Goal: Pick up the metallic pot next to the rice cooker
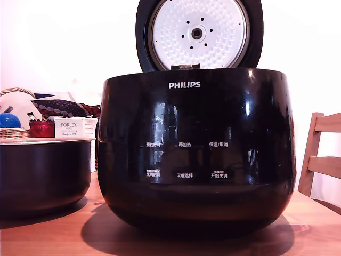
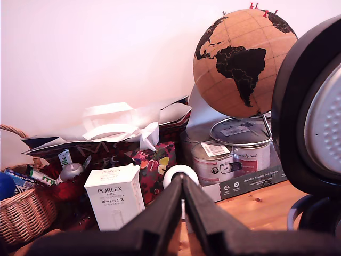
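The metallic pot [image 1: 42, 173] stands on the wooden table at the exterior view's left, dark, with a thin silvery rim, close beside the rice cooker. The rice cooker [image 1: 197, 149] is a large glossy black PHILIPS appliance that fills the middle of that view. Its lid [image 1: 198, 33] stands raised and shows a dimpled white inner plate. In the wrist view my gripper [image 2: 184, 184] is shut, its two dark fingers meeting at the tips with nothing between them. The cooker's open lid [image 2: 311, 106] fills one edge of that view. The pot does not show there, and the exterior view does not show my gripper.
Behind the pot are a white PORLEX box [image 1: 70, 128], a wicker basket [image 1: 13, 133] and gift bags [image 2: 114, 130]. A cork globe [image 2: 240, 61] stands over paint tins [image 2: 232, 154] against the wall. A wooden chair [image 1: 319, 160] is at the exterior view's right.
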Controlling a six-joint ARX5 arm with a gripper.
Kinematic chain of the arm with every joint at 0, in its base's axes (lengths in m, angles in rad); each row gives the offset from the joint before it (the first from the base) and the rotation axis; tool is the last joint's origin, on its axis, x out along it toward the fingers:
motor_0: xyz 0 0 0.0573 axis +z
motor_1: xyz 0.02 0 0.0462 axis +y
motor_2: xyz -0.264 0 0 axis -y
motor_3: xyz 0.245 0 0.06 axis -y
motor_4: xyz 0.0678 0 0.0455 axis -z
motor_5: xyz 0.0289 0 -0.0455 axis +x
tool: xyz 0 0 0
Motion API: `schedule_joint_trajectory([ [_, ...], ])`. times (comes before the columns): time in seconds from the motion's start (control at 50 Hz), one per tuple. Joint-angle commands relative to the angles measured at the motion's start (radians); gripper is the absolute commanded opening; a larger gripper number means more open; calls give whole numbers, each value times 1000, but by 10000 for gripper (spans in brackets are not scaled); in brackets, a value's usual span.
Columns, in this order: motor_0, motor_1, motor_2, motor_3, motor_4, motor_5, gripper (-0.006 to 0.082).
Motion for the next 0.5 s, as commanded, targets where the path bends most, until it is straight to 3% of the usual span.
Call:
schedule_joint_trajectory([
  [0.0, 18, -1, -25, 7, 0, 4, -23],
  [0.26, 18, -1, -26, 7, 1, 5, -23],
  [0.32, 18, -1, -25, 3, 10, 43, -23],
  [0.34, 18, -1, -24, 0, 16, 100, -23],
  [0.4, 18, -2, -14, -32, 37, 111, -23],
  [0.42, 18, -2, -9, -48, 45, 203, -23],
  [0.48, 18, -1, 14, -98, 72, 271, -23],
])
